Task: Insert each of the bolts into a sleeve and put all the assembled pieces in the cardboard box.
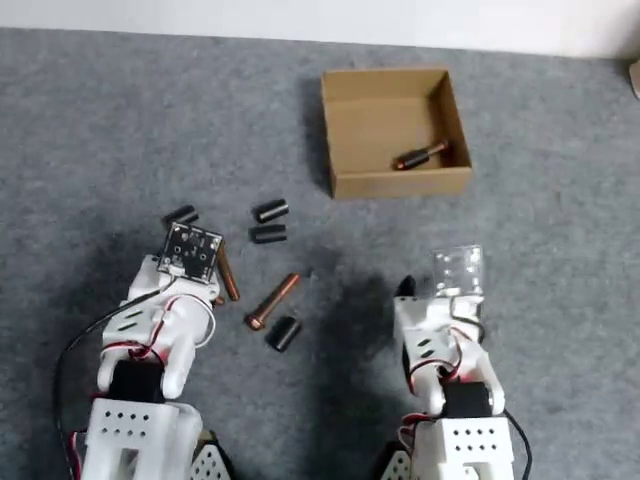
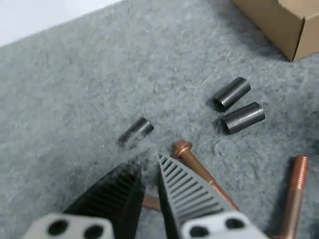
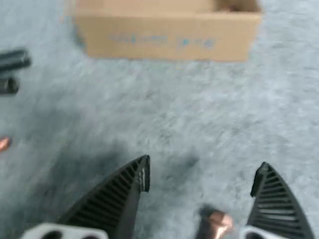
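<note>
- A grey felt-like mat (image 1: 100, 120) covered the table, and a pale strip (image 1: 300, 15) ran beyond the open brown cardboard box (image 1: 400, 183).
- One sleeved copper bolt (image 1: 420, 156) lay inside the box.
- Loose dark cylindrical sleeves (image 1: 270, 211) and bare copper bolts (image 1: 272, 300) lay on the arms' side of the box.
- The left gripper (image 2: 150, 160) was nearly closed and empty.
- The right gripper (image 3: 203, 163) was spread wide, facing the box.

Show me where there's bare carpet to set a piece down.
Bare carpet lies between the cardboard box and the right gripper, and also left of the box. It is crowded beside the left gripper, where sleeves and bolts lie scattered.
</note>
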Controlling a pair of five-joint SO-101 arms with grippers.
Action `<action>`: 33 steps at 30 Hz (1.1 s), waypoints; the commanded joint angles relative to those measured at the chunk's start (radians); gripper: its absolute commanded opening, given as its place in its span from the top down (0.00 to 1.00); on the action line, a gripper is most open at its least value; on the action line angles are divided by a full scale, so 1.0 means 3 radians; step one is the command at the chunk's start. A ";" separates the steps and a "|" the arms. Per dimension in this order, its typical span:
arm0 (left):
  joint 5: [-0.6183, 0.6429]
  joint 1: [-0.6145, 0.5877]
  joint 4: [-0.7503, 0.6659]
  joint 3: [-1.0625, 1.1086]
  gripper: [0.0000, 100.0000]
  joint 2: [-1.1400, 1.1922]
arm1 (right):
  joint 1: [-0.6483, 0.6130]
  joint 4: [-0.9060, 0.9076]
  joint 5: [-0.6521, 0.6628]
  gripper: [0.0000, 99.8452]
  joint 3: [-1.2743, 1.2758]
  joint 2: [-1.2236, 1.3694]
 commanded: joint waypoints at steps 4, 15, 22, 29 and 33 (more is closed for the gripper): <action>0.0092 -0.0115 -0.0394 0.0228 0.99 -0.0069 | -0.0079 0.0176 -0.0194 0.69 -0.0146 -0.0023; 0.0102 -0.0207 -0.0389 0.0146 0.99 -0.0038 | -0.0074 0.0852 -0.0378 0.69 -0.0795 0.0003; 0.0251 -0.0202 -0.0276 0.0069 0.99 -0.0033 | 0.0125 0.1020 -0.0261 0.69 -0.0816 0.0120; 0.0261 -0.0202 -0.0205 -0.0146 0.99 0.0422 | 0.0555 0.0857 -0.0394 0.69 -0.0826 0.0729; 0.0261 -0.0207 -0.0205 -0.0371 0.99 0.0928 | 0.0478 0.0852 -0.0425 0.69 -0.0985 0.1276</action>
